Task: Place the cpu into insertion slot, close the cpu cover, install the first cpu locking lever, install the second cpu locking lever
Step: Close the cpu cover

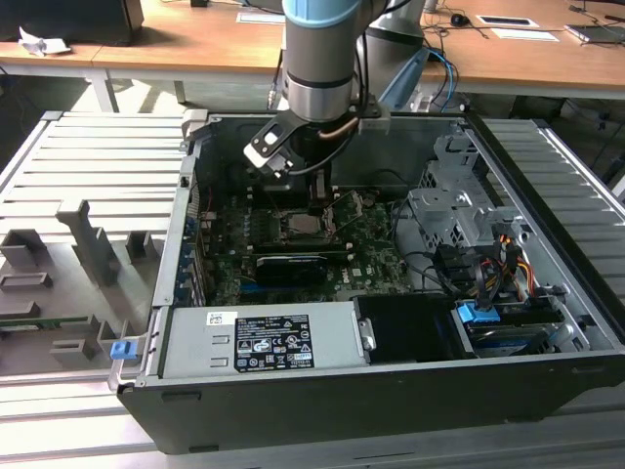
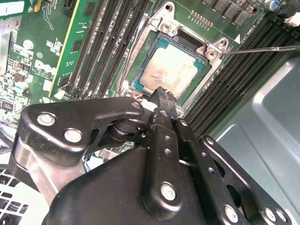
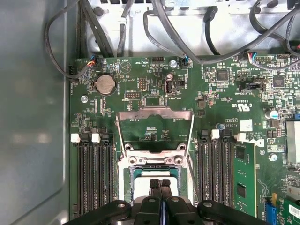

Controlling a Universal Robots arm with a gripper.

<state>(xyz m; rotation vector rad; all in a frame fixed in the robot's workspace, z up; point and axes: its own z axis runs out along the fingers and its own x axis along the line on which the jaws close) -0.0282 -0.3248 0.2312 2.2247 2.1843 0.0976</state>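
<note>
Your gripper (image 2: 162,93), closed on nothing, hovers at the cpu (image 2: 172,69), probably light and fragile: grip its edges.

Exterior view elevated; wrist views near insertion slot (image 2: 187,42) (image 3: 140,171)

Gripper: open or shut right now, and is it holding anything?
Gripper: shut, nothing held, tips just above the cpu seated in the insertion slot; cpu cover open.
</note>
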